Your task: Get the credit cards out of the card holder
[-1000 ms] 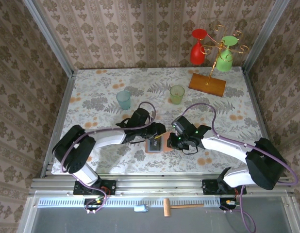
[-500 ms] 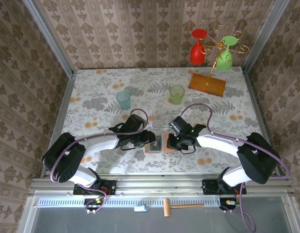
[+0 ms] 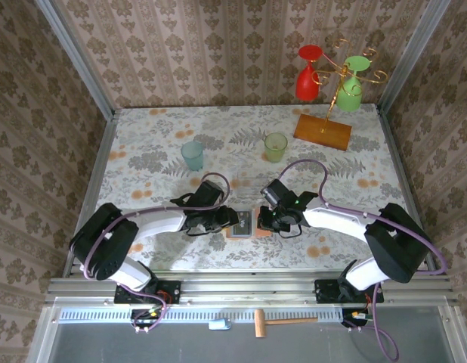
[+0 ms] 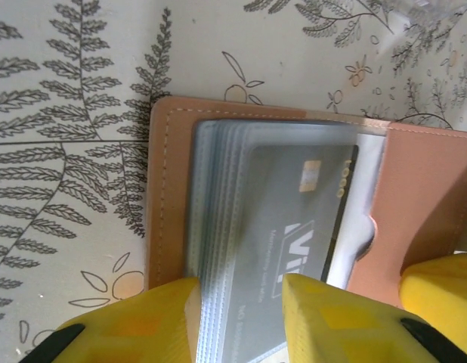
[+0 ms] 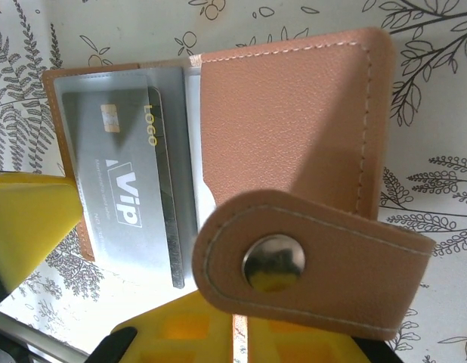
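Yellow-fingered, the right pincer was clamped on the snap flap of the card holder. The left pincer straddled the credit cards pocketed inside that holder, its fingers narrowly apart. Whether it gripped, I could not tell. A weak pinch might slip, or drag the sleeves out too.

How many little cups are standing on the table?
2. A blue cup stands on the left and a green cup to its right, side by side but apart. None seems to be hidden.
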You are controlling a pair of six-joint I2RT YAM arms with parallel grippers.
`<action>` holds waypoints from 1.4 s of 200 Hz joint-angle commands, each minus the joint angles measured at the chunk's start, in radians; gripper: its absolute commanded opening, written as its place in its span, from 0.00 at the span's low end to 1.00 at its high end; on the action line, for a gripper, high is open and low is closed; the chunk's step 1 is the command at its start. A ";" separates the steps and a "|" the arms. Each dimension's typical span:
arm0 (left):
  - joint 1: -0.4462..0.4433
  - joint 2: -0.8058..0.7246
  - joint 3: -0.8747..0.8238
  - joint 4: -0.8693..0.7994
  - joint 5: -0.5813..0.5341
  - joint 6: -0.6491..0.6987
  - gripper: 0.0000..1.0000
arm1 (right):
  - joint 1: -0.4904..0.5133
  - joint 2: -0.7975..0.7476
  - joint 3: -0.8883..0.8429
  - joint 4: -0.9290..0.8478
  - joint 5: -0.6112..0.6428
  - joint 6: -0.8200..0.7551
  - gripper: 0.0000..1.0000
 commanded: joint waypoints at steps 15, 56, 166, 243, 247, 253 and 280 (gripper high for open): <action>0.008 0.022 0.018 -0.076 -0.013 0.029 0.34 | -0.001 0.026 0.029 -0.008 0.015 -0.007 0.11; 0.011 0.030 0.022 -0.110 -0.031 0.042 0.33 | -0.014 0.055 0.034 0.019 -0.003 -0.010 0.11; 0.021 0.044 0.023 -0.118 -0.035 0.053 0.32 | -0.035 0.144 -0.020 -0.007 0.007 0.016 0.08; 0.051 0.014 0.048 -0.159 -0.034 0.091 0.32 | -0.032 0.043 -0.019 -0.012 -0.029 0.036 0.08; 0.051 0.012 0.046 -0.159 -0.033 0.093 0.32 | -0.032 0.043 -0.014 -0.014 -0.030 0.034 0.08; 0.053 0.010 0.046 -0.160 -0.032 0.094 0.32 | -0.032 0.040 -0.006 -0.016 -0.031 0.031 0.08; 0.053 0.008 0.042 -0.157 -0.032 0.098 0.32 | -0.032 0.037 0.027 -0.003 -0.036 0.023 0.08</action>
